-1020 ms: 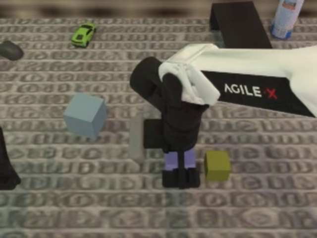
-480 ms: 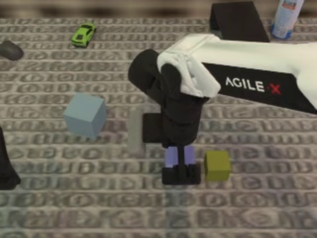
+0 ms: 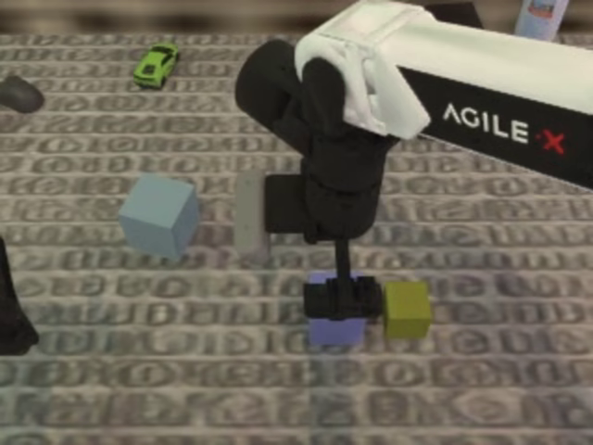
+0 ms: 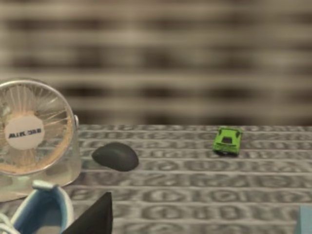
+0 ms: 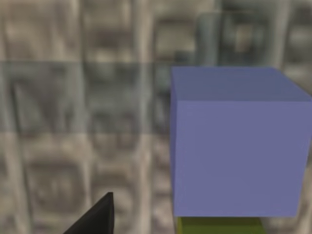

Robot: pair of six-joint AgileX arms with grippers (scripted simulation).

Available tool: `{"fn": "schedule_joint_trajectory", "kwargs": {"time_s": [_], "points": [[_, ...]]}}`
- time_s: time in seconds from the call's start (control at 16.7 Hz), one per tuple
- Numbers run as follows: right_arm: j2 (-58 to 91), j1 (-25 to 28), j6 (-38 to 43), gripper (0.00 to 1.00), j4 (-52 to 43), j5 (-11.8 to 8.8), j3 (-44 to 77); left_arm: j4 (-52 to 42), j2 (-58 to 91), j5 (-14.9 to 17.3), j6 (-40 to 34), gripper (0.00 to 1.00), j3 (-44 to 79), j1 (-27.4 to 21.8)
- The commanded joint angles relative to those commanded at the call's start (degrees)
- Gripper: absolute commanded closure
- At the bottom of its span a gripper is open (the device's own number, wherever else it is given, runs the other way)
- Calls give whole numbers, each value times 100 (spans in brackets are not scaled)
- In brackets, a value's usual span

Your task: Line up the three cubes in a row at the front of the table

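The right gripper (image 3: pixel 341 298) has lifted off the lavender cube (image 3: pixel 334 326) with fingers spread — leaving it low and centre in the top view, just beside the olive cube (image 3: pixel 408 309) — so the blue-grey cube (image 3: pixel 159 215) remains.

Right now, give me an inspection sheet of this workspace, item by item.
Surface: table, grey-beige, embossed letter-like pattern.
Job's things: purple cube beside olive-yellow cube toward the front; blue-grey cube apart at the left, farther back.
Clutter: green toy car, dark mouse-like object, fan, shoe, black box, bottle.
Grippers: right gripper above the purple cube; left gripper parked at the left edge.
Cables: nothing seen.
Surroundings: blurred striped backdrop.
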Motion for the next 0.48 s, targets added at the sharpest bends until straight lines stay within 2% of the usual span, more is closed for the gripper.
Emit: {"fn": "schedule_joint_trajectory", "kwargs": {"time_s": [0.24, 0.48], "points": [[-35, -51, 23, 0, 54, -6, -57, -40, 57, 4, 1, 0, 57, -14], [-870, -440, 318, 0, 629, -90, -713, -609, 891, 26, 13, 0, 888, -172]]}}
